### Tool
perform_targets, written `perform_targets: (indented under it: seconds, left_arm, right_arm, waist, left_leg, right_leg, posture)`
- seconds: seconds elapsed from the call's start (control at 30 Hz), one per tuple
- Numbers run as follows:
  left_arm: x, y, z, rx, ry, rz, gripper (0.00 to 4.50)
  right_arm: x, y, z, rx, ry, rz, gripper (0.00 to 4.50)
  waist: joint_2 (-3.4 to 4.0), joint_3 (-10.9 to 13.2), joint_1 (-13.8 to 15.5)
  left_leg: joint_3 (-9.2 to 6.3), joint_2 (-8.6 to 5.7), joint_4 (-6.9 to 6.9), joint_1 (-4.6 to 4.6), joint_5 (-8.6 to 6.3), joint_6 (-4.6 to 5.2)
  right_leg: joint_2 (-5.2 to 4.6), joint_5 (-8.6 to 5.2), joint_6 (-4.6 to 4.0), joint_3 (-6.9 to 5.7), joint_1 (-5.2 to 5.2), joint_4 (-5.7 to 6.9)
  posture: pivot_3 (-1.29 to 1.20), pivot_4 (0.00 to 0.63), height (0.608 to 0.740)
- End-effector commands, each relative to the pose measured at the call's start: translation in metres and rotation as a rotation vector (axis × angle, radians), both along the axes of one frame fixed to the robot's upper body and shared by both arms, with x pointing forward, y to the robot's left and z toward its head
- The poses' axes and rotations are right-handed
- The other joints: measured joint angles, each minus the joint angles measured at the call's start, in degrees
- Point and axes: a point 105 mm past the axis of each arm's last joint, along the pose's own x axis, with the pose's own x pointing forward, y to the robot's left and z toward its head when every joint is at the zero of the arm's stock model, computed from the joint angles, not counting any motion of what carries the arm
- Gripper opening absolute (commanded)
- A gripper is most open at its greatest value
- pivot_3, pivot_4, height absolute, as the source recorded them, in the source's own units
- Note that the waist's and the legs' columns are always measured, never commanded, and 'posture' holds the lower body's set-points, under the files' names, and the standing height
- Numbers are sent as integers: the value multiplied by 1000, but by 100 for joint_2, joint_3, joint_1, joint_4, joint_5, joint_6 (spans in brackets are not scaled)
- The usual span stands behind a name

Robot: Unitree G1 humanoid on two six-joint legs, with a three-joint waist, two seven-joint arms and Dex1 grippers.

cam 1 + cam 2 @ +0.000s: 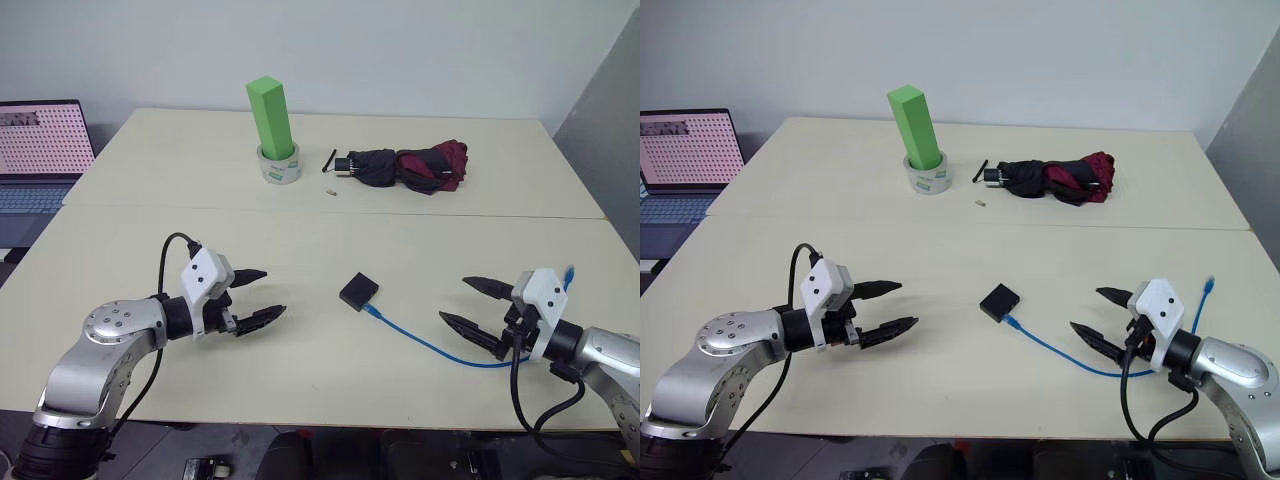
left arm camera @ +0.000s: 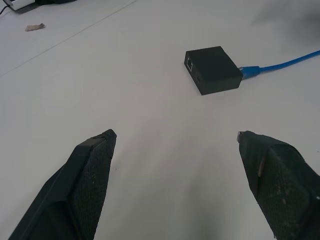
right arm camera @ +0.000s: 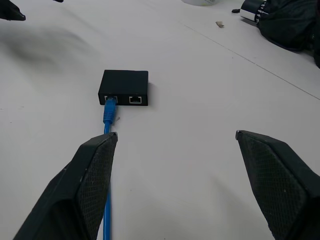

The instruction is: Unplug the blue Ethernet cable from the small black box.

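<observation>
Small black box [image 1: 358,291] lies flat near the middle of the pale counter [image 1: 300,220], between the two arms, touching neither. Blue Ethernet cable [image 1: 430,345] is plugged into the box on the side facing the right arm; in the right wrist view its plug sits in one of two ports, the other port beside it is free. From the box the cable runs across the counter toward the right gripper [image 1: 468,303], passes under or behind it, and its far end with a plug sticks up just past that wrist.

Left gripper [image 1: 255,295] hovers above the counter to the left of the box, jaws wide open, holding nothing, pointing toward the box. Right gripper is on the box's other side, jaws also wide open, empty, aimed at the box; the cable lies on the counter below one of its fingers [image 3: 75,190], contact can't be told.

Far side of the counter: green block [image 1: 271,116] standing upright inside a roll of tape [image 1: 279,165], folded black-and-maroon umbrella [image 1: 410,167] lying to its right, a tiny scrap [image 1: 329,190] between them. Laptop [image 1: 38,150] open at far left, off the counter edge
</observation>
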Motion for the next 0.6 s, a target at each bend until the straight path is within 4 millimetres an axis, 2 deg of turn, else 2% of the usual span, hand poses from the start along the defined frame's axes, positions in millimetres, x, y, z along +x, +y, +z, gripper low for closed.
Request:
perform_targets:
  seconds: [0.03, 0.37, 0.47, 0.6]
  left_arm:
    - [-2, -5, 16, -13, -60, -41, 4126]
    - [-7, -11, 12, -5, -38, -73, 4126]
    - [-11, -16, 8, -3, -18, -106, 4126]
    - [-17, -26, 1, 3, 21, -165, 4126]
  right_arm:
    - [-1, -1, 11, -7, -47, 3, 4032]
    - [-3, 8, 8, -14, -32, 25, 4032]
    - [-2, 17, 5, -11, -20, 54, 4032]
    - [5, 41, -5, 27, 8, 89, 4032]
  waist:
    - [0, 0, 0]
    - [0, 0, 0]
    - [0, 0, -1]
    - [0, 0, -4]
  left_leg:
    - [0, 0, 0, 0, 0, 0]
    - [0, 0, 0, 0, 0, 0]
    - [0, 0, 0, 0, 0, 0]
    - [0, 0, 0, 1, 0, 0]
  right_leg:
    - [0, 0, 0, 0, 0, 0]
    - [0, 0, 0, 0, 0, 0]
    - [0, 0, 0, 0, 0, 0]
    - [1, 0, 0, 1, -1, 0]
  posture:
    - [0, 150, 740]
    - [0, 150, 740]
    - [0, 150, 740]
    - [0, 150, 740]
